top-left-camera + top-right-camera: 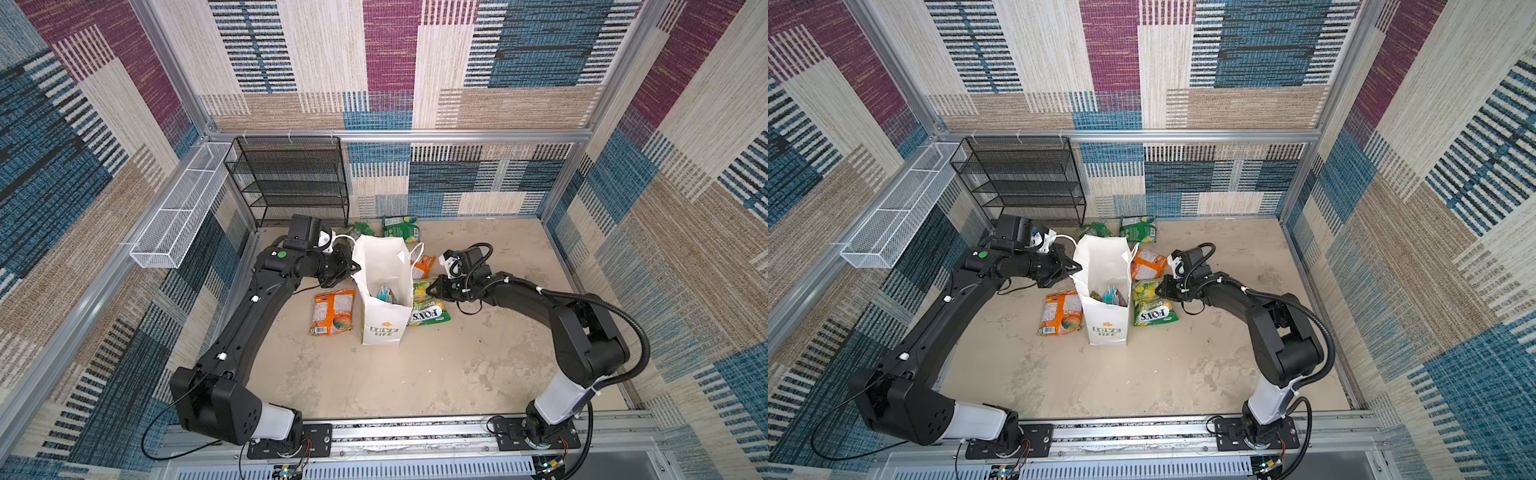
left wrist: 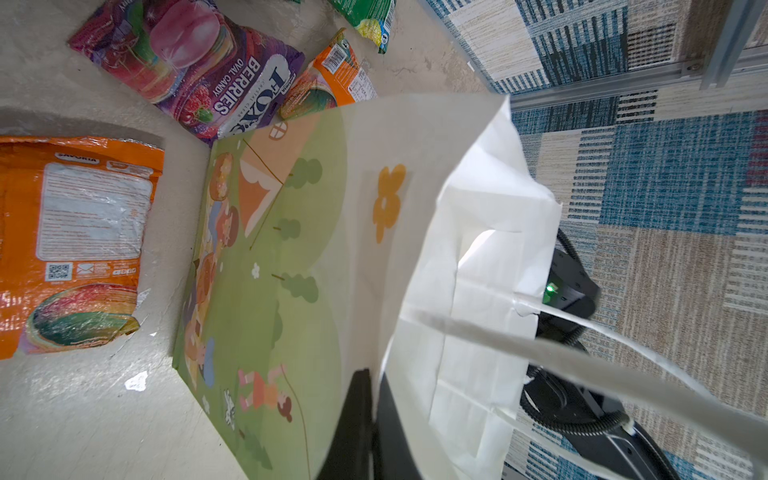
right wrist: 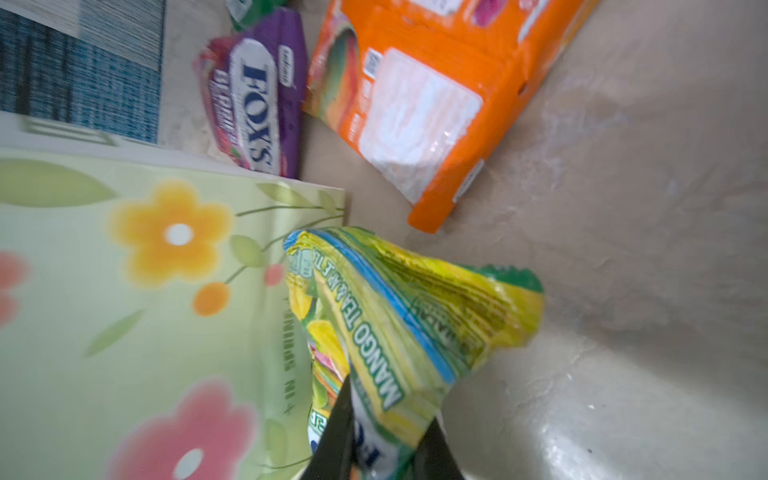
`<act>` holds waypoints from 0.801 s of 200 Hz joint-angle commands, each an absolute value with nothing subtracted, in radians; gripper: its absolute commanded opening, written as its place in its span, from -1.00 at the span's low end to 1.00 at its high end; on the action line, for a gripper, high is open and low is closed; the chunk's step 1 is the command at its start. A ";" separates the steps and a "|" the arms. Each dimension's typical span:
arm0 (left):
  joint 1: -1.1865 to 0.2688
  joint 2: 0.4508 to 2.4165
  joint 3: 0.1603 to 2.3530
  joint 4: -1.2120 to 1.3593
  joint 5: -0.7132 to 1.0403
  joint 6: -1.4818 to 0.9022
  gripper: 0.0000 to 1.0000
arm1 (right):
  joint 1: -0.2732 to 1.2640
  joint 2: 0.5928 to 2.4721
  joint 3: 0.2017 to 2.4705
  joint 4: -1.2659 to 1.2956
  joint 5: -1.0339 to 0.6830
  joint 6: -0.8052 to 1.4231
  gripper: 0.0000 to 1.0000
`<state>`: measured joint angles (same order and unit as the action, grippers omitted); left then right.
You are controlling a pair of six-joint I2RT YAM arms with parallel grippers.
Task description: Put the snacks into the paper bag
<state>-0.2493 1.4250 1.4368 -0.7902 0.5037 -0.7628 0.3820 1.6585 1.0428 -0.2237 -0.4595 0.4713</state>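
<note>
Claw check: right claw [image 3: 382, 449] is pinched onto one end of the green FOX'S packet [image 3: 399, 324], foil bunched between the jaws. Packet sits on the table [image 1: 415, 374] just beside the paper bag [image 1: 384, 328], on its right, not lifted clear as far as I can tell. left claw [image 1: 348, 268] is clamped fully on the bag rim, one finger inside, one outside. My read: it braces the bag upright, mouth open, so the drop has a target. Bag stands mid-table, teal packet [image 1: 386, 294] already inside. Not bagged yet: orange packet [image 1: 332, 311] just left of the bag, second orange packet [image 1: 423, 266] behind its right side, back green packet [image 1: 401, 227] near the rear wall. Next move needs a lift over the rim; thin foil grip may slip.
</note>
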 commanded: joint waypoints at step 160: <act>-0.247 1.413 1.432 -0.747 0.516 -0.778 -1.00 | 0.710 1.649 2.253 -0.771 -0.066 0.465 -1.00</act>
